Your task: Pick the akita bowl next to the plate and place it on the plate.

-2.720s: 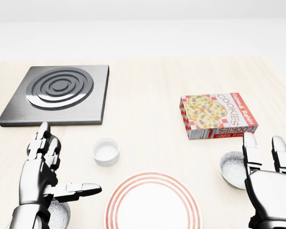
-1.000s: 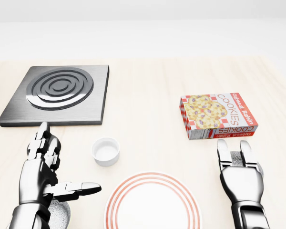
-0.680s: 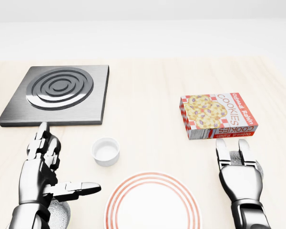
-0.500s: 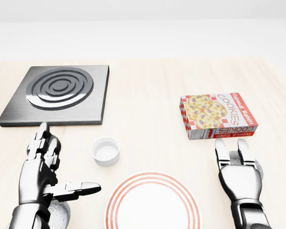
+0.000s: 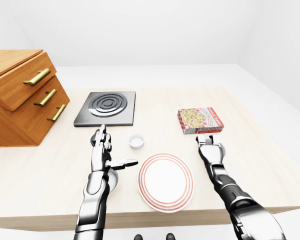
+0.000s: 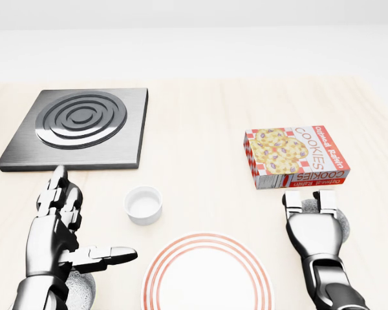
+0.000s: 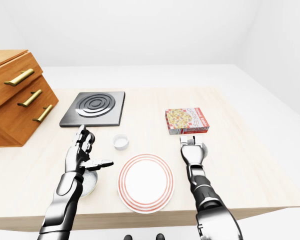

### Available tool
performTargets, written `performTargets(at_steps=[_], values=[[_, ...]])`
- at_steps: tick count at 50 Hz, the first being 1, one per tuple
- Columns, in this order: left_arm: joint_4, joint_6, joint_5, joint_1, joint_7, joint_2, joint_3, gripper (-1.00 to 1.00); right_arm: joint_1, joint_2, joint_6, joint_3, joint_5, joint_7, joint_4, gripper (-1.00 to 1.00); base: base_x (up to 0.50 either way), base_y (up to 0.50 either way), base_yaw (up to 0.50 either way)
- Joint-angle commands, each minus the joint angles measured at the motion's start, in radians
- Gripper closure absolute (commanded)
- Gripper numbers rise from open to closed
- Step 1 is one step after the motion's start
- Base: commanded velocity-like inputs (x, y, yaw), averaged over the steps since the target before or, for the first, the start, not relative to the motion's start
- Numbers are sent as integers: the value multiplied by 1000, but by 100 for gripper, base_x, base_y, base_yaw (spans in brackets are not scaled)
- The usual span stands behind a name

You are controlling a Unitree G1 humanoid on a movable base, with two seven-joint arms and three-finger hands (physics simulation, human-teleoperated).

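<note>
A speckled grey akita bowl (image 6: 341, 223) sits right of the red-ringed white plate (image 6: 207, 271) at the head view's bottom. My right hand (image 6: 310, 208) lies over this bowl, and its fingers (image 6: 327, 197) curl down over the rim nearest the cookie box. Most of the bowl is hidden under the palm. A second grey bowl (image 6: 81, 290) sits left of the plate, partly under my left hand (image 6: 84, 219). That hand is open above it, fingers straight up and thumb pointing right.
A cookie box (image 6: 296, 156) lies just above the right bowl. A small white cup (image 6: 143, 205) stands up and left of the plate. A dark burner slab (image 6: 77, 126) lies at upper left. A wooden drawer cabinet (image 5: 20, 95) stands at the table's left end.
My right hand slid left onto the bowl beside the plate, and its straight fingers have now curled over the rim. The left hand has not moved.
</note>
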Motion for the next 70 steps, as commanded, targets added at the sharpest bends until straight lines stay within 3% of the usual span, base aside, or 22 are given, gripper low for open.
performTargets(at_steps=[1, 3, 9, 15, 17, 19, 21, 23, 24, 26, 28, 30, 39, 49, 57, 60, 63, 70], values=[[2, -4, -1, 2, -1, -1, 0, -100, 178, 25, -61, 24, 87, 0, 67, 100, 0, 0, 0], [-12, 7, 0, 5, 1, -1, -2, -100, 187, 25, -61, 25, 88, 0, 61, 100, 0, 0, 0], [-12, 8, -1, 4, 0, -1, -1, -100, 207, 22, -51, 23, 88, 0, 21, 100, 0, 0, 0], [-13, 7, -1, 7, 0, -2, -1, -100, 234, 8, -15, 15, 60, 0, -105, 100, 0, 0, 0], [-3, 1, -1, 5, -1, -1, 0, -100, 273, -1, 6, 6, 44, 43, -227, 100, 0, 0, 0], [-18, 13, -1, 7, 1, -2, -2, -100, 319, -6, 23, -12, 25, 108, -359, 100, 0, 0, 0], [0, -1, -1, 5, -2, -1, 0, -100, 358, -7, 35, -32, 1, 165, -476, 100, 0, 0, 0], [-26, 19, -1, 10, 3, -2, -3, -100, 407, -8, 47, -54, -26, 240, -629, 100, 0, 0, 0], [-23, 18, -1, 9, 2, -2, -2, -100, 429, -6, 51, -66, -41, 276, -701, 100, 0, 0, 0], [-24, 18, 0, 9, 1, -2, -2, -100, 455, 1, 48, -90, -64, 324, -794, 100, 0, 0, 0], [24, -20, -1, 0, -6, 0, 3, -100, 483, 9, 46, -112, -85, 383, -907, 100, 0, 0, 0], [2, -4, -1, 7, -3, -1, 0, -100, 508, 19, 41, -130, -107, 448, -1025, 100, 0, 0, 0], [-6, 0, -1, 11, -4, -1, 0, -100, 549, 79, -3, -173, -175, 635, -1337, 100, 0, 0, 0], [-7, 3, -2, 7, -3, 0, 2, -100, 520, 102, -30, -192, -194, 720, -1452, 100, 0, 0, 0], [4, -3, -3, 3, -3, 1, 5, -100, 526, 144, -39, -152, -210, 796, -1568, 100, 0, 0, 0], [20, -17, -3, 0, -4, 2, 5, -100, 525, 159, -42, -135, -210, 832, -1609, 100, 0, 0, 0], [-11, 8, -3, 5, 1, 1, 2, -100, 523, 176, -42, -113, -204, 876, -1655, 100, 0, 0, 0], [-7, 6, -4, 4, -1, 1, 5, -100, 539, 212, -50, -51, -220, 926, -1731, 100, 0, 0, 0]])
